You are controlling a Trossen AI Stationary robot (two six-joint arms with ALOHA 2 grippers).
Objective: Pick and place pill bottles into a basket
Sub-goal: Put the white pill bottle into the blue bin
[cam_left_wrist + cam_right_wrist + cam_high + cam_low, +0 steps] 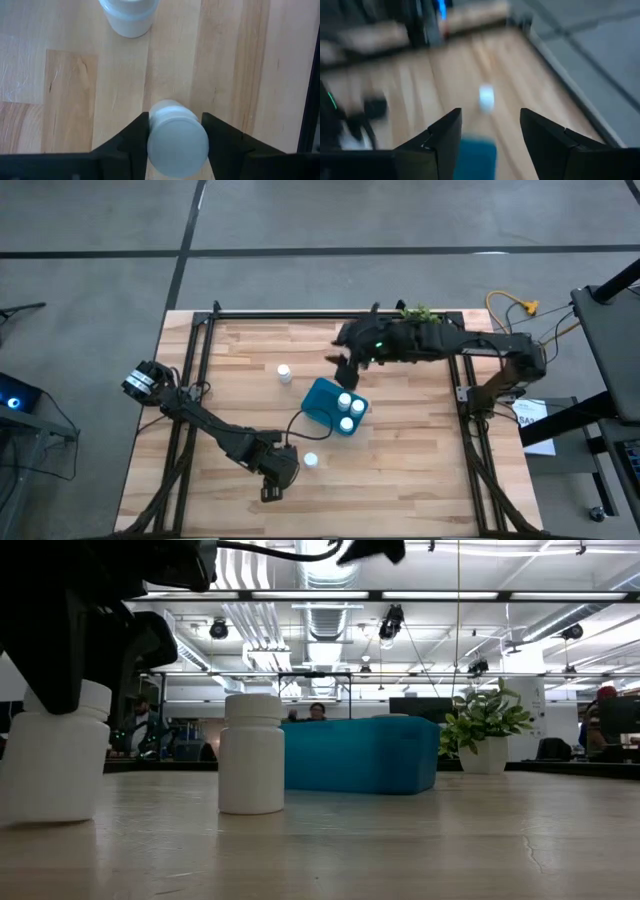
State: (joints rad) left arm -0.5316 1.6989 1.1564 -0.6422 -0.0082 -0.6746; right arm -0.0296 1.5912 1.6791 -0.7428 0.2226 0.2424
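Left gripper [175,145]: near the front of the table, on the near-left side of the basket [324,402] — its two dark fingers sit against either side of a pill bottle [177,145], clamped on it.
Bottle by the left gripper [311,461]: upright on the wood, just beside that gripper and in front of the basket.
Lone bottle [285,373]: upright on the table, to the left of the basket and a little behind it, apart from it.
Basket: teal-blue bin near the table's middle, turned at an angle — white bottles in the basket [346,411] show in its right part, caps up.
Right gripper [490,135]: above the table just behind the basket; fingers spread apart with nothing between them.
Potted plant [420,313]: at the back edge of the table, behind and right of the basket.
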